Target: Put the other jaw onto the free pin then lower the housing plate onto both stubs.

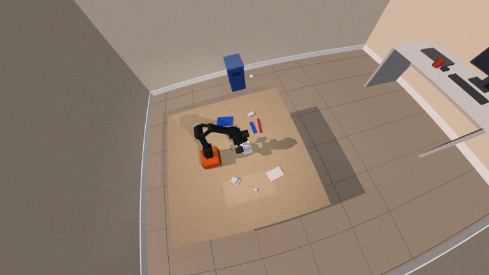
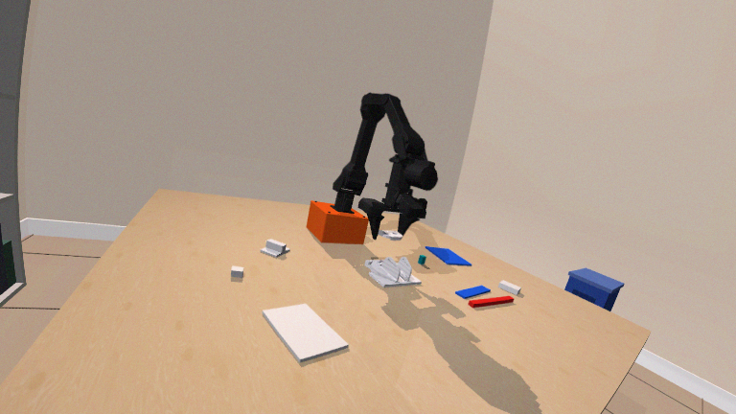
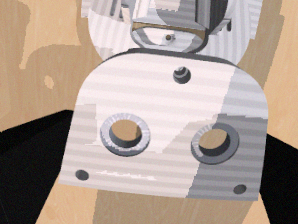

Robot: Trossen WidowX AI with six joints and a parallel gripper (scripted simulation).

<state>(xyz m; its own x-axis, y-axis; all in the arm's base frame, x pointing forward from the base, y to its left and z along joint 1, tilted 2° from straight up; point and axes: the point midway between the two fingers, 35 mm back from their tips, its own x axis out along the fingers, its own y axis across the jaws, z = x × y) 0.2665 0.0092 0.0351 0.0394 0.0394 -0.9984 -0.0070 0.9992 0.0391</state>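
My gripper (image 2: 389,236) (image 3: 165,131) is shut on the white housing plate (image 2: 392,235) (image 3: 165,100), gripping it by its two side edges. The plate is roughly level and held above the table. In the wrist view it shows two large ringed holes and three small ones. The white gripper base (image 2: 396,282) (image 3: 102,42) lies on the table below, beyond the plate's rounded edge in the wrist view. Pale jaws (image 2: 404,268) stand on it. The plate hides part of the base in the wrist view, so the pins, the stubs and the tooth mesh cannot be told.
Near the base are a small teal cylinder (image 2: 422,259), a blue sheet (image 1: 225,121) (image 2: 448,256), a blue strip (image 1: 253,127) (image 2: 472,291), a red bar (image 1: 260,125) (image 2: 491,301) and a white block (image 1: 251,113) (image 2: 509,287). A white slab (image 1: 274,173) (image 2: 306,332) and small white parts lie on the other side.
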